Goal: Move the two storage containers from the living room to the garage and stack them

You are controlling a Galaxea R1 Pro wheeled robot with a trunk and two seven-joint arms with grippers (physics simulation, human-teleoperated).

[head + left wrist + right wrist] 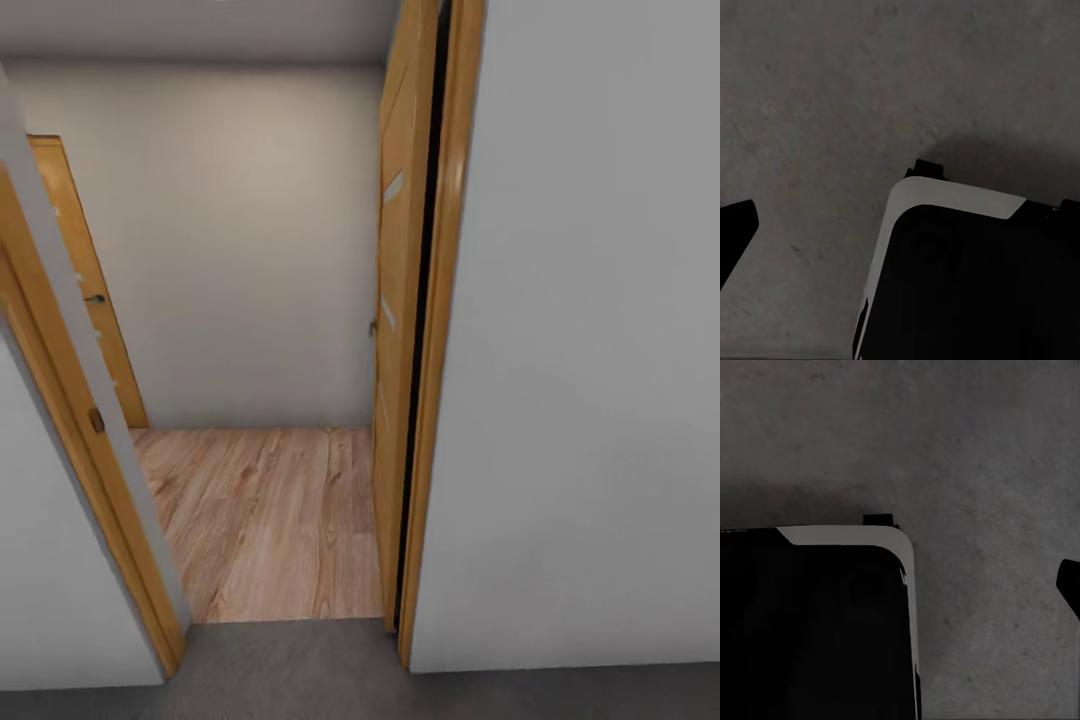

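Note:
The two storage containers are out of view. I face an open doorway (270,400) in the head view. The dark grey concrete floor (300,665) lies under me, and light wood-plank flooring (265,520) starts past the threshold. Each wrist view looks down on the same grey concrete floor (832,97) (967,450). One dark fingertip (733,232) of my left gripper pokes in at the picture's edge, and one dark fingertip (1071,594) of my right gripper does the same. Nothing shows between or against the fingers.
An open wooden door leaf (400,330) stands edge-on at the doorway's right, beside a pale wall (580,350). The wooden frame (95,500) bounds the left. Beyond, a white wall (240,250) and a closed wooden door (90,290). My black, white-trimmed base (967,285) (817,622) shows below.

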